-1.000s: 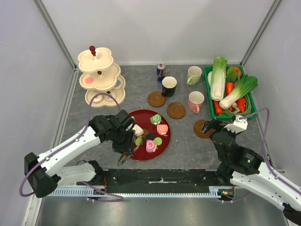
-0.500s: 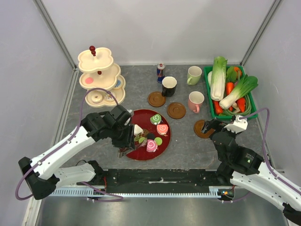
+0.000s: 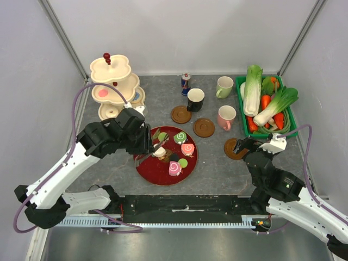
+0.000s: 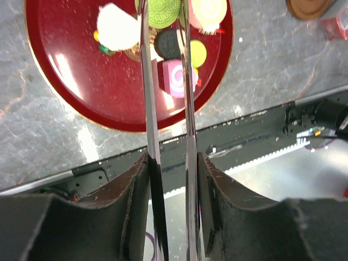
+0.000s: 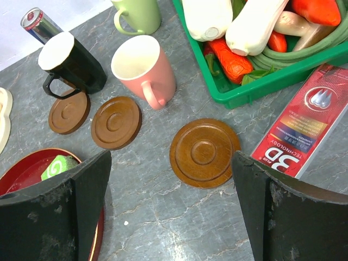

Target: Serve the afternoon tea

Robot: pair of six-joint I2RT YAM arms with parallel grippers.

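Left fingers (image 4: 136,185) are clamped narrow on metal tongs (image 4: 150,109). The tongs' long axis runs straight out from the wrist across the red plate (image 4: 70,81). In the top view it sits diagonal, tips pointing away from the arm bases and to the right. Blades are near parallel with a round green piece (image 4: 163,8) between them at the tips; pinched or not, can't tell. Pink swirl roll (image 4: 175,76) shows between the blades mid-plate. Right fingers (image 5: 81,190) are spread wide over a coaster (image 5: 204,152) on the desk (image 5: 147,217). Upright beyond it: black mug (image 5: 73,60), pink mug (image 5: 144,70) with handle toward the near edge, pale green mug (image 5: 138,13) with handle pointing left.
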